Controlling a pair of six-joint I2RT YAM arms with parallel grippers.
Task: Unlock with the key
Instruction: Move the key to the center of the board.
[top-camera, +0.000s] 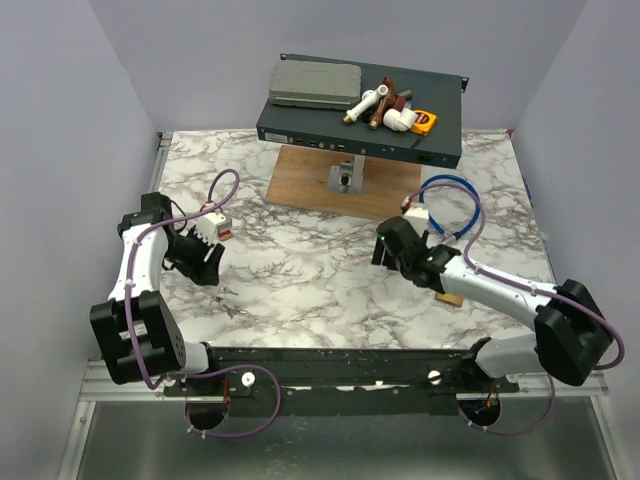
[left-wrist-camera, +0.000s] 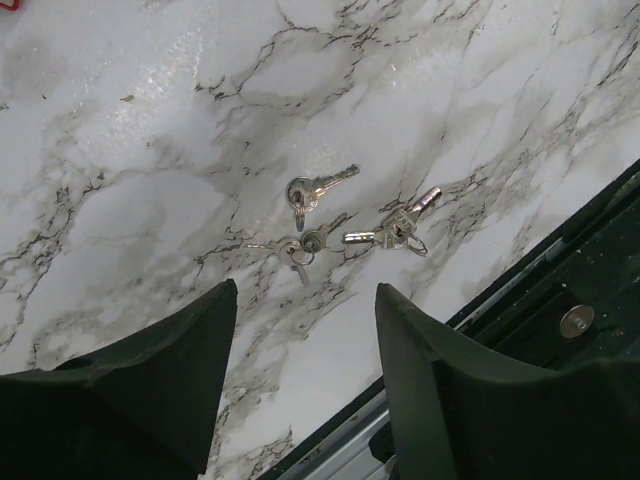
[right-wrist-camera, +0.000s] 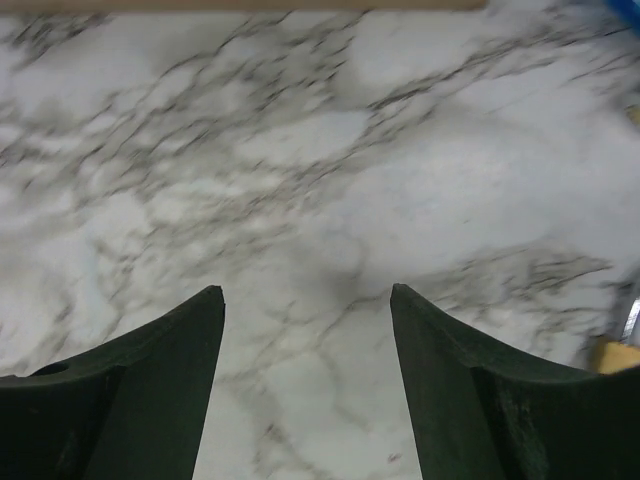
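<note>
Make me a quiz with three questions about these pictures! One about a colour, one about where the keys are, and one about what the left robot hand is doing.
1. What colour is the wooden board under the metal stand?
A. Green
B. Brown
C. White

2. Where do the keys lie?
A. On the marble table
B. On the wooden board
C. On top of the lock

3. How is the left gripper?
A. Shut on a key
B. Open and empty
C. Shut tight on nothing

Answers:
1 B, the top view shows a brown board under the metal stand.
2 A, the left wrist view shows the keys on the marble, just ahead of the fingers.
3 B, its fingers stand apart with only table between them.
</note>
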